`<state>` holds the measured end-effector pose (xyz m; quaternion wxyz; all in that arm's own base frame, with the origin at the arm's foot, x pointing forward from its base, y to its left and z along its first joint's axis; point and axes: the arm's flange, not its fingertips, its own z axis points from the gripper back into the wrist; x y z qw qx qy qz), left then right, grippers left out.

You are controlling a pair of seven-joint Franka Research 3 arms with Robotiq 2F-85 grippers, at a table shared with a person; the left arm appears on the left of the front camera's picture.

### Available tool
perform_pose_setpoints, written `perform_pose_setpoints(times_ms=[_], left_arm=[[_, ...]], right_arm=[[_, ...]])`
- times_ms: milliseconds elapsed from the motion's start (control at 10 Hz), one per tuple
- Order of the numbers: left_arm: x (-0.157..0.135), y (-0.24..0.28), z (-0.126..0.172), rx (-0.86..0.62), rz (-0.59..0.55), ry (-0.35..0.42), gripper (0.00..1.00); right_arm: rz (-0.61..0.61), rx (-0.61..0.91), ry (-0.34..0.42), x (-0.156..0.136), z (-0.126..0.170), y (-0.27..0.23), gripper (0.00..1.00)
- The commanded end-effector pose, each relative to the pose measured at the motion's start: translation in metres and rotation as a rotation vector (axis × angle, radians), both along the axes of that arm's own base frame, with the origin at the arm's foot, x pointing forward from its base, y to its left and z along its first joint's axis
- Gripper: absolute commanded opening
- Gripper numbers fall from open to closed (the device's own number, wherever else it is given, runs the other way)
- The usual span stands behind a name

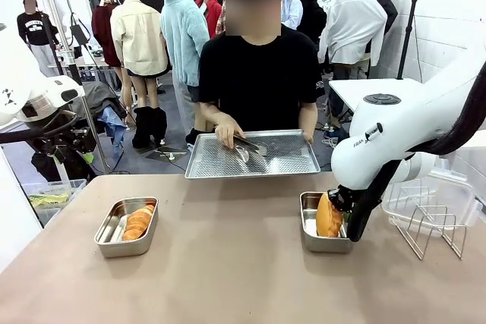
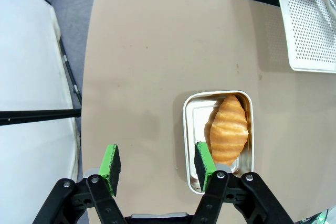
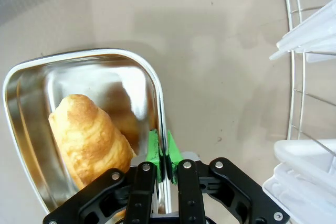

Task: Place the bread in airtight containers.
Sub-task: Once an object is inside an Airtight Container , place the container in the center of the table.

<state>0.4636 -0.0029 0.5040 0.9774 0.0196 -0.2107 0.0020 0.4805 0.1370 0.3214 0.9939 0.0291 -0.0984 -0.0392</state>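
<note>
Front view: croissant in pan; right end effector pinches bun pan rim; left end effector spread.

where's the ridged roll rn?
On the robot's left in the front view, the ridged roll lies inside the left pan, nearer the robot than the perforated tray.

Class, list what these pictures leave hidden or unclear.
- Front view: number of clear lids on the wire rack; they overlap.
- Right wrist view: lower end of the roll, behind the right gripper gripping the right pan.
- Left wrist view: near corner of the left pan, behind the left gripper.
</note>
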Motion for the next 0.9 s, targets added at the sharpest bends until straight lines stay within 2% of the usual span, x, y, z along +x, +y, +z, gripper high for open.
perform_pose_setpoints(times_ms=[0,400,500,800], left_arm=[[-0.001,0.001,-0.001,-0.003,0.006,-0.003,0.74],[-0.001,0.001,-0.001,-0.003,0.006,-0.003,0.74],[-0.001,0.001,-0.001,-0.003,0.006,-0.003,0.74],[-0.001,0.001,-0.001,-0.003,0.006,-0.003,0.74]], right_arm=[[-0.008,-0.008,0.015,0.003,0.001,0.002,0.18],[-0.002,-0.025,-0.019,0.003,0.015,0.005,0.94],[-0.006,-0.028,-0.033,0.002,0.022,0.004,0.98],[0.011,-0.052,-0.120,-0.008,0.056,0.004,0.98]])
